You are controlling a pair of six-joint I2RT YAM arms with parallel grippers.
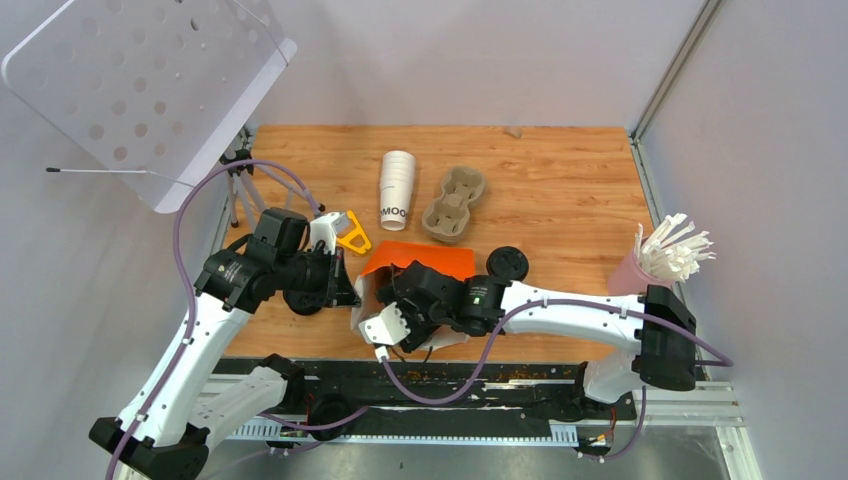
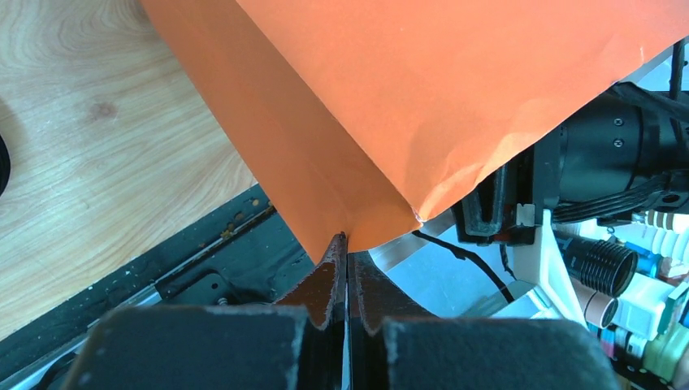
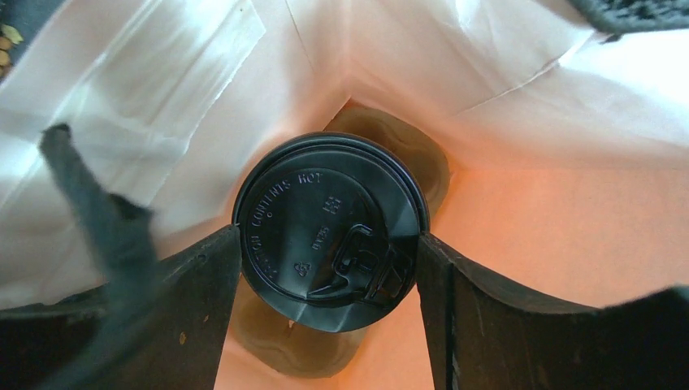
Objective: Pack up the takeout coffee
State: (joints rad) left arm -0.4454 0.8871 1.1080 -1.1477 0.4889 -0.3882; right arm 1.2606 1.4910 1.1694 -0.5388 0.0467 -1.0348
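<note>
The takeout coffee (image 3: pixel 329 231) is upright deep inside the orange paper bag (image 1: pixel 420 258), at the counter's front edge. It seems held over the middle of a brown cardboard carrier (image 3: pixel 406 150) on the bag's floor. Only its black lid (image 3: pixel 301 203) shows in the right wrist view; the cup wall is hidden beneath it.

It will likely handle as a light, easily crushed thing. The thin paper wall would buckle under a hard squeeze, and whether it holds liquid cannot be told. The plastic lid is stiffer but smooth, and being a press fit it could pop off if pulled upward alone. The safest hold, in my judgement, is across the top, at the lid's rim where the cup's own rim backs it, with modest pressure.

That is where the right end effector (image 3: pixel 327 237) sits. It reaches down into the bag's mouth, its fingers (image 3: pixel 203 309) spread wide on the left and right of the lid. Their inner faces meet the rim, so it appears clamped on the cup's top. The lid lies centred between them.

The left end effector (image 2: pixel 348 244) is pressed together, pinching a corner of the bag's edge and holding the mouth open.
</note>
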